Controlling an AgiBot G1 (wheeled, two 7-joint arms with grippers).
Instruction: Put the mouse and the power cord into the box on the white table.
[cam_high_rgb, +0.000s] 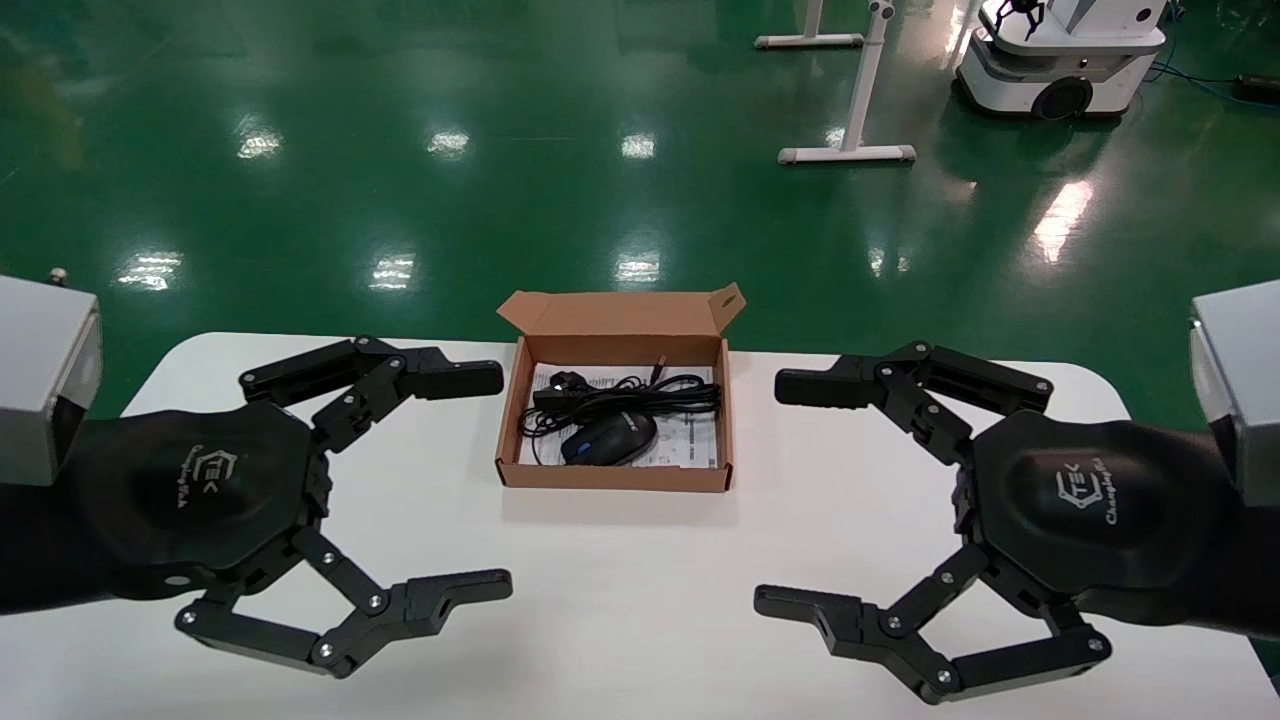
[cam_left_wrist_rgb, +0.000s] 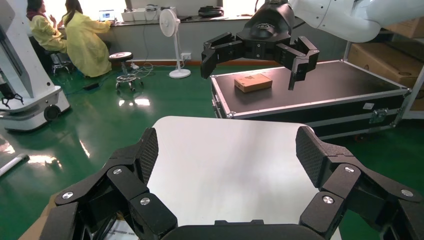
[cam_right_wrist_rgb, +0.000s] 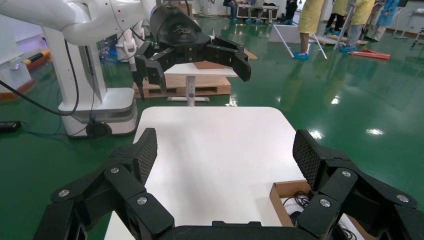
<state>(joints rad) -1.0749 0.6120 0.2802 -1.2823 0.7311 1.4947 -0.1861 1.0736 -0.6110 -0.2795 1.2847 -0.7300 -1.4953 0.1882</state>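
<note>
The brown cardboard box (cam_high_rgb: 615, 478) sits open at the middle of the white table (cam_high_rgb: 620, 600), lid flap raised at the back. Inside lie the black mouse (cam_high_rgb: 608, 440) with its blue wheel and, behind it, the coiled power cord (cam_high_rgb: 630, 398) on a printed white sheet. My left gripper (cam_high_rgb: 485, 482) hovers left of the box, open and empty. To the box's right my right gripper (cam_high_rgb: 785, 494) mirrors it, open and empty. In the right wrist view its wide-apart fingers (cam_right_wrist_rgb: 142, 155) frame bare table, with a box corner (cam_right_wrist_rgb: 280, 197) beside one finger. The left wrist view shows bare table (cam_left_wrist_rgb: 225, 165).
Green floor surrounds the table. Another robot's base (cam_high_rgb: 1060, 60) and white stand legs (cam_high_rgb: 850, 150) are far back right. A black flight case (cam_left_wrist_rgb: 310, 90) with a small carton lies beyond the table's right end, and a white robot base (cam_right_wrist_rgb: 95, 105) beyond its left end.
</note>
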